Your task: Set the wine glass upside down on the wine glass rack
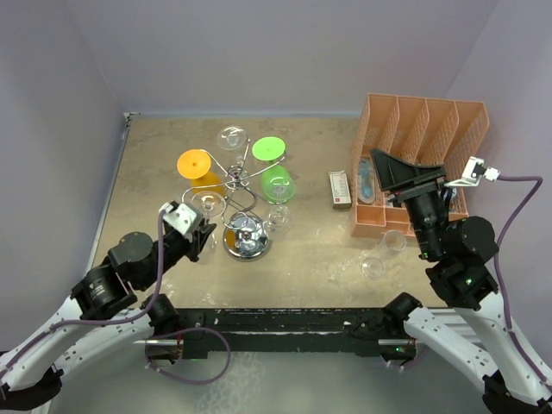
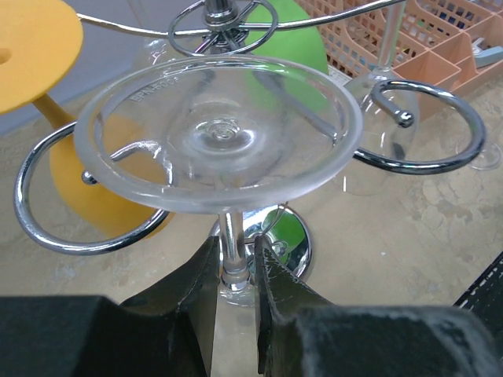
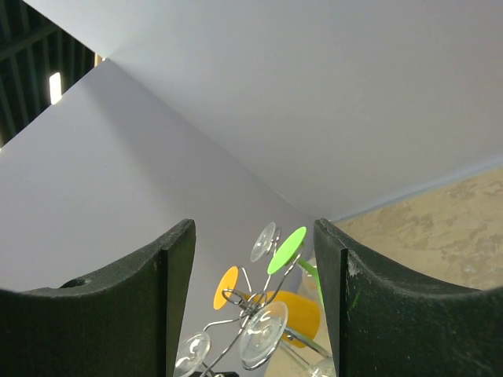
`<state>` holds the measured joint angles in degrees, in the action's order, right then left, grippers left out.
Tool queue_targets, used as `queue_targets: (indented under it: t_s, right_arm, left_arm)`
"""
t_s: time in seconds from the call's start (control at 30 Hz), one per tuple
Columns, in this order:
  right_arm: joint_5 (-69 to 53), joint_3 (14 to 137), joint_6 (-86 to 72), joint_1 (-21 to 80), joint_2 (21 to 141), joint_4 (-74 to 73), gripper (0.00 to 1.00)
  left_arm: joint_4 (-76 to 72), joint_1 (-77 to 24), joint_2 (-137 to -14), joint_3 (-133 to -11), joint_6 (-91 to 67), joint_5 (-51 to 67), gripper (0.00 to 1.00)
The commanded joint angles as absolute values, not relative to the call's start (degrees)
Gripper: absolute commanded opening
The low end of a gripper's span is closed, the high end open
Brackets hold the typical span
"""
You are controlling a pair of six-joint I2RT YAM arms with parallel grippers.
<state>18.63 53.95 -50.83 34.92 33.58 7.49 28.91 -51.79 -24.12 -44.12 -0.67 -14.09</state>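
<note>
The chrome wine glass rack (image 1: 246, 237) stands mid-table, with an orange glass (image 1: 195, 164), a green glass (image 1: 276, 181) and two clear glasses (image 1: 231, 136) hanging upside down on it. My left gripper (image 1: 197, 226) is shut on the stem of a clear wine glass (image 2: 220, 133), held foot-up between two curled rack arms (image 2: 428, 129), above the mirrored base (image 2: 289, 236). I cannot tell whether it rests on an arm. My right gripper (image 1: 392, 172) is open, empty and raised over the right side. In its wrist view (image 3: 253, 236) it points toward the rack (image 3: 259, 314).
An orange mesh file organiser (image 1: 423, 164) stands at the right rear with a small box (image 1: 341, 190) beside it. Another clear glass (image 1: 379, 259) lies on the table near the right arm. Grey walls close the left, back and right.
</note>
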Motion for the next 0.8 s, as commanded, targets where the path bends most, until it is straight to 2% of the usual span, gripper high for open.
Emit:
queue_targets:
  t_s: [0.0,0.77]
  right_arm:
    - [20.28,53.80,-49.73,34.96,33.05,9.04,0.64]
    - [19.99,52.56,-50.51,34.98,33.38,10.10,0.64]
  left_arm:
    - [24.93,-51.93,-24.93,-45.88,-3.03,-19.32,0.00]
    - [23.83,-51.94,-29.37,-44.35,-4.54,-21.87,0.00]
